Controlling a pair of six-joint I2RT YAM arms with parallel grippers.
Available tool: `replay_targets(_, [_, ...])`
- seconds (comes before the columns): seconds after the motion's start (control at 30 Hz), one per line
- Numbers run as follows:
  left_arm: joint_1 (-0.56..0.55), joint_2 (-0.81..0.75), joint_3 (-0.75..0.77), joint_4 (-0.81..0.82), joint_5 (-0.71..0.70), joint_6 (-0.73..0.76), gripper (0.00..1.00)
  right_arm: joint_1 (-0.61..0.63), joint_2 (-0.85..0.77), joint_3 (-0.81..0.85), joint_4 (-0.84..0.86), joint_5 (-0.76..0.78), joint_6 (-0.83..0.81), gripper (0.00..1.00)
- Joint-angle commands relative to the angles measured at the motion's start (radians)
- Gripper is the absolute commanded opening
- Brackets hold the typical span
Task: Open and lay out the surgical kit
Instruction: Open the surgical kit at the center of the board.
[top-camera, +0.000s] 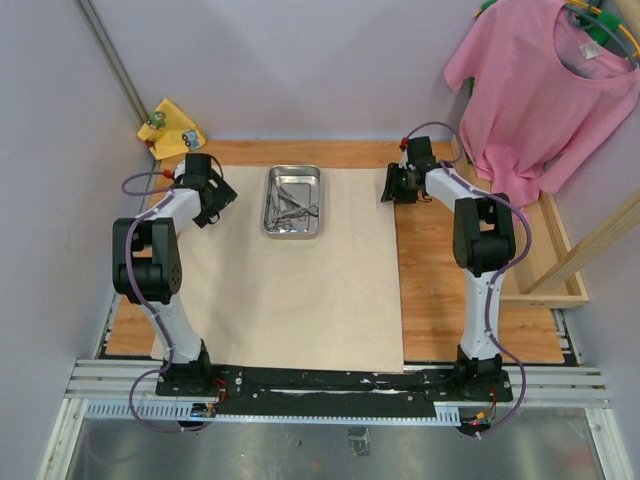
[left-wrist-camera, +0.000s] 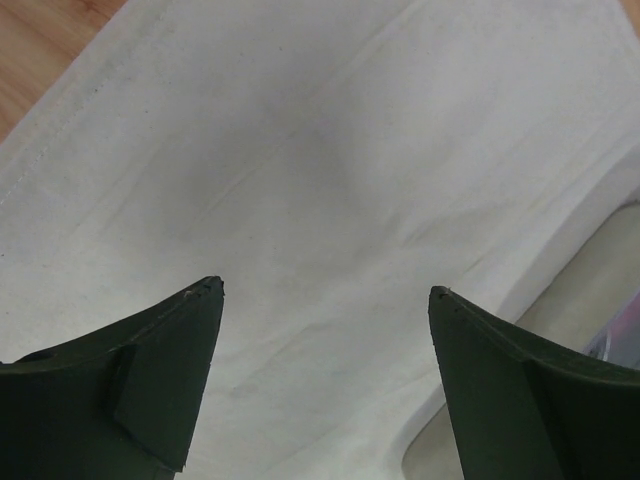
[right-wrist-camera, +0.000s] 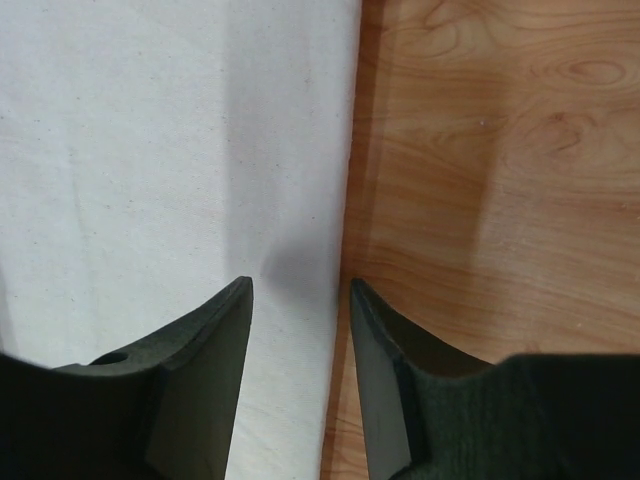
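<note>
On the bench (top-camera: 450, 290), we are seeing the cloth (top-camera: 290, 290) spread flat, the tray (top-camera: 293, 169) sitting at its far middle, tools (top-camera: 290, 208) inside, not yet laid out. Our left hand (left-wrist-camera: 325, 290) is hovering wide apart; our right hand (right-wrist-camera: 300, 285), part open, is straddling the cloth's edge, gripping nothing.

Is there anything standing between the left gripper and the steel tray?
Nothing visible does. Only flat, bare cloth lies between the open left gripper and the tray, which sits to its right on the far part of the cloth.
</note>
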Motion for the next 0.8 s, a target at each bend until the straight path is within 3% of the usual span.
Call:
replay_targets(0.0, [0.004, 0.055, 0.015, 0.016, -0.042, 0.018, 0.87, -0.008, 0.036, 0.042, -0.026, 0.006, 0.003, 0.45])
replay_targets(0.1, [0.004, 0.086, 0.012, 0.022, -0.059, 0.021, 0.88, -0.007, 0.044, 0.039, -0.022, -0.009, 0.007, 0.4])
replay_targets(0.23, [0.004, 0.142, 0.023, 0.025, -0.067, 0.028, 0.84, -0.006, 0.054, 0.039, -0.018, -0.02, 0.012, 0.25])
replay_targets(0.3, [0.004, 0.168, 0.029, 0.029, -0.062, 0.035, 0.72, -0.006, 0.056, 0.038, -0.014, -0.024, 0.012, 0.17])
replay_targets(0.37, [0.004, 0.184, 0.028, 0.039, -0.052, 0.041, 0.5, -0.006, 0.058, 0.041, -0.012, -0.024, 0.01, 0.04])
replay_targets(0.5, [0.004, 0.204, 0.036, 0.046, -0.044, 0.05, 0.24, -0.008, 0.06, 0.057, -0.015, -0.003, 0.009, 0.01])
replay_targets(0.63, [0.004, 0.221, 0.061, 0.047, -0.038, 0.056, 0.08, -0.017, 0.068, 0.082, -0.018, 0.011, 0.019, 0.01])
replay_targets(0.77, [0.004, 0.243, 0.091, 0.045, -0.031, 0.059, 0.06, -0.025, 0.098, 0.124, -0.025, 0.02, 0.03, 0.01])
